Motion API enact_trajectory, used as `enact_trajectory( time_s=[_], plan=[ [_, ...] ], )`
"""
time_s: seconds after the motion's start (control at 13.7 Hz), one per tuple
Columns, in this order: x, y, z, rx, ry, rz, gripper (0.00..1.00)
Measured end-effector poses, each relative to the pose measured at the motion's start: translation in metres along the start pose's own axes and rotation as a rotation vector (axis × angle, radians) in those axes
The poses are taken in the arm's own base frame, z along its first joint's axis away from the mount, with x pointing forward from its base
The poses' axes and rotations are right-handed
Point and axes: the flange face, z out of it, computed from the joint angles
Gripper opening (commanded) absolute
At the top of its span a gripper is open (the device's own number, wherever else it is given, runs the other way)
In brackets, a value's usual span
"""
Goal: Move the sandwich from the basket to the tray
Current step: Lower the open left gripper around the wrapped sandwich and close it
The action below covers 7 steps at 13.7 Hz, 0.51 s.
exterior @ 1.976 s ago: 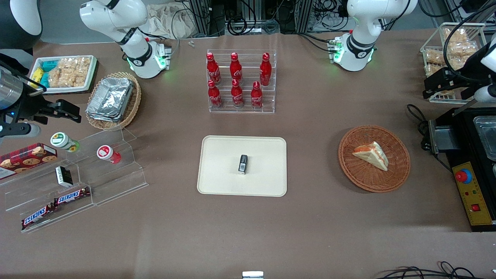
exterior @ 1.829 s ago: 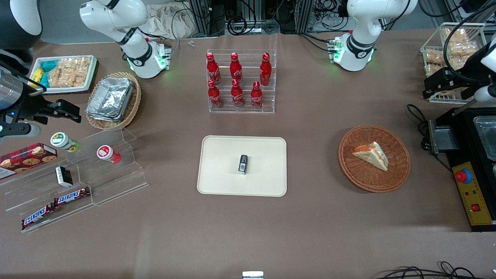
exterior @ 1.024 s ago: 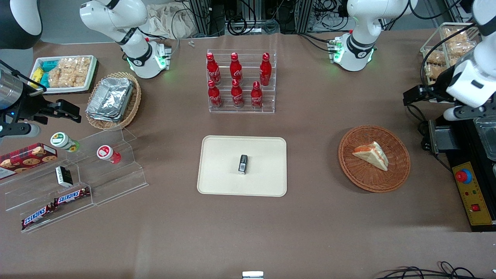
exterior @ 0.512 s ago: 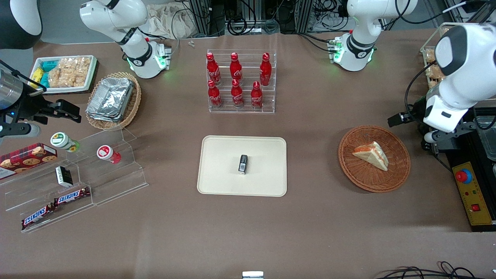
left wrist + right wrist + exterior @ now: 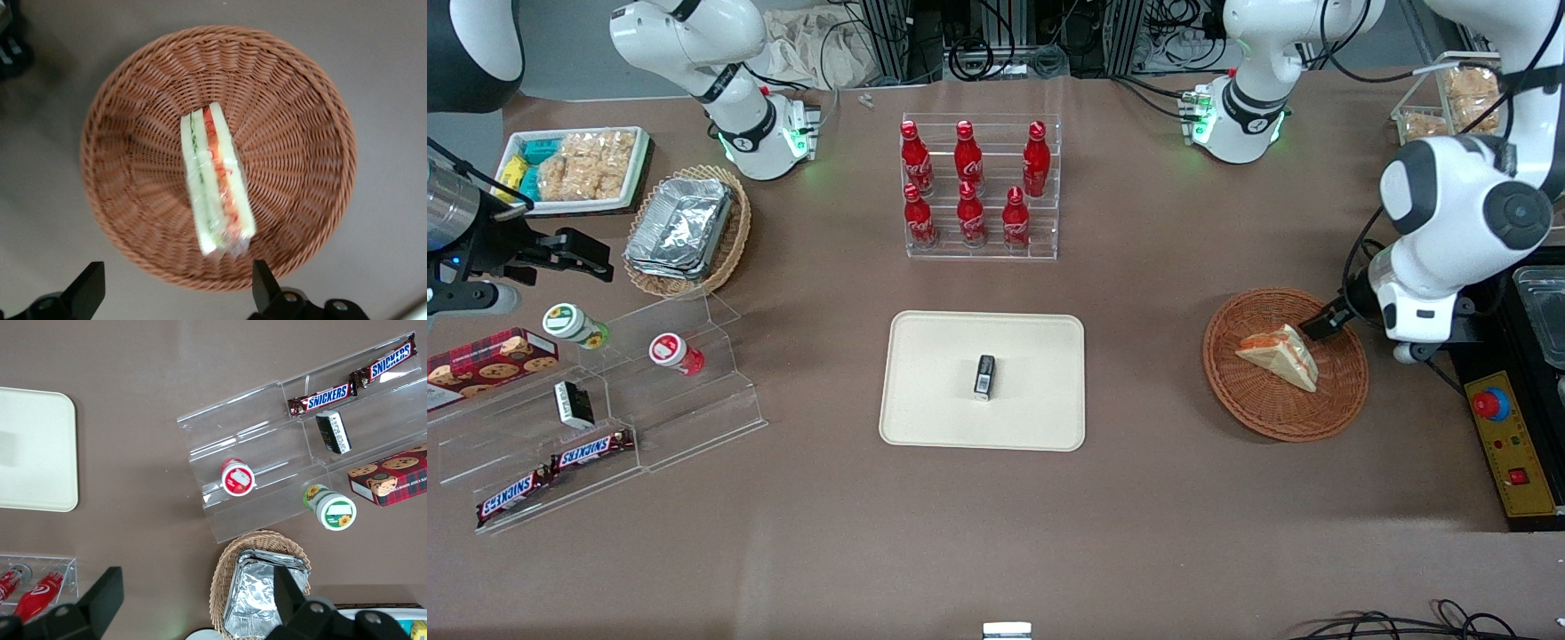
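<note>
The sandwich (image 5: pixel 1276 356), a pale wedge with a red and green filling stripe, lies in the round reddish-brown wicker basket (image 5: pixel 1263 411). My gripper (image 5: pixel 1319 325) hangs above the basket's rim, on the side toward the working arm's end of the table. In the left wrist view the sandwich (image 5: pixel 217 181) lies across the middle of the basket (image 5: pixel 297 127). There my gripper (image 5: pixel 175 292) is open, its dark fingertips (image 5: pixel 262 285) wide apart with nothing between them. The cream tray (image 5: pixel 934 373) lies flat at the table's middle.
A small black item (image 5: pixel 984 376) sits on the tray. An acrylic rack of red bottles (image 5: pixel 978 191) stands farther from the camera than the tray. A black control box with a red button (image 5: pixel 1504 427) sits beside the basket. A stepped acrylic snack stand (image 5: pixel 605 409) is toward the parked arm's end.
The left arm has swung in and down from the working arm's end of the table, bringing the gripper over the basket. The sandwich and the tray have not moved.
</note>
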Motion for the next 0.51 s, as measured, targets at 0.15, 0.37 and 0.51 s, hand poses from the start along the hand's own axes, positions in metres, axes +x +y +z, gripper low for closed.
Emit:
enact_trajectory(
  time_s=[0.15,0.37,0.51],
  plan=[
    [-0.002,0.013,0.025,-0.001,0.003,-0.073,1.0],
    [-0.004,0.02,0.06,0.019,-0.014,-0.114,1.0],
    [-0.005,0.023,0.078,0.03,-0.022,-0.122,1.0]
  ],
)
